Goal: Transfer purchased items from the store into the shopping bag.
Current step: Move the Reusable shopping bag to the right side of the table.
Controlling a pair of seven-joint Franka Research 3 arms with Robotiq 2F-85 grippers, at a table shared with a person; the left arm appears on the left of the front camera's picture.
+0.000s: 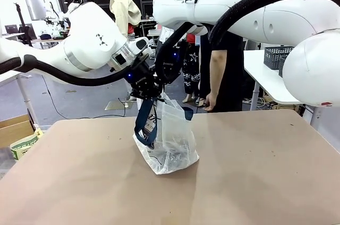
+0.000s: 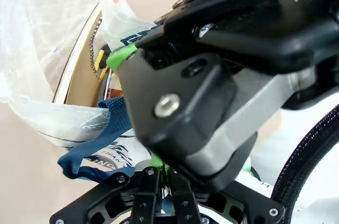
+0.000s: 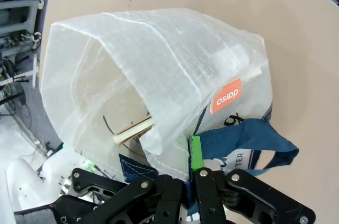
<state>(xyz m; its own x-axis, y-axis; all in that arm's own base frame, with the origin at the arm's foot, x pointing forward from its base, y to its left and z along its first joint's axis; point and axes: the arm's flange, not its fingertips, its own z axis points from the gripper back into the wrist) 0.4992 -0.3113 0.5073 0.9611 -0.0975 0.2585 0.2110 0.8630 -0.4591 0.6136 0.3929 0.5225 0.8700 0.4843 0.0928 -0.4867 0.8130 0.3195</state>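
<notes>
The big tan table [image 1: 255, 172] takes up most of the front view. A person [image 1: 223, 44] in black stands at its far side. Behind that person is a white table with a dark basket [image 1: 277, 56] on it.

Two white robot arms reach in over the middle of the table. They meet above the shopping bag [image 1: 172, 140]. The bag stands near the middle of the table. It is see-through white with a blue strap handle [image 1: 144, 121] hanging down its left side and dark letters low on its side.

The left gripper [image 1: 144, 91] is at the bag's top edge. Its claw is pressed together, and blue strap lies right by its fingers in the left wrist view. It cannot be told for sure if the strap is pinched.

The right gripper [image 3: 186, 173] has its claw pressed together on the bag's thin plastic rim, and a green pad [image 3: 196, 152] shows there.

The bag's mouth is open in the right wrist view. Inside lies a flat box [image 3: 132, 128], seen edge on. An orange label [image 3: 228, 97] is on the bag's side.
</notes>
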